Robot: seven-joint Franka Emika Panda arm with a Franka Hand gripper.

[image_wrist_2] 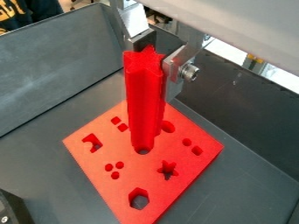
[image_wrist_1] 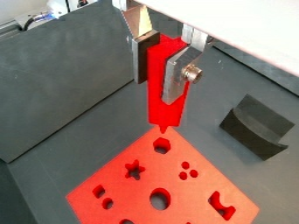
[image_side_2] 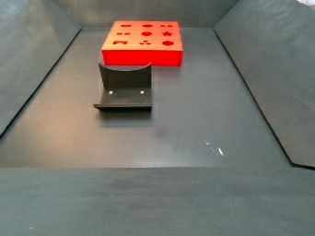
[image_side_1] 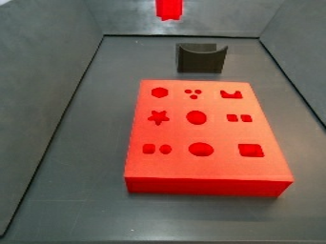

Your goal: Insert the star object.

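Observation:
My gripper [image_wrist_1: 163,74] is shut on the star object [image_wrist_1: 163,87], a long bright red peg that hangs upright between the fingers. Its star-shaped top end shows in a wrist view [image_wrist_2: 142,96], where the gripper [image_wrist_2: 156,59] clamps its upper part. The peg is held well above the flat red block [image_wrist_1: 128,185] with shaped holes. The star hole [image_wrist_1: 135,169] lies off to one side of the peg's tip. In a side view only the peg's lower end [image_side_1: 169,8] shows at the top edge, beyond the block [image_side_1: 192,167] and its star hole [image_side_1: 159,117].
A dark grey curved stand [image_side_1: 200,57] sits on the floor just behind the block, and shows in the other views too [image_side_2: 124,88] [image_wrist_1: 260,124]. Grey sloped walls [image_side_1: 64,105] enclose the floor. The block [image_side_2: 142,57] lies at one end of the bin.

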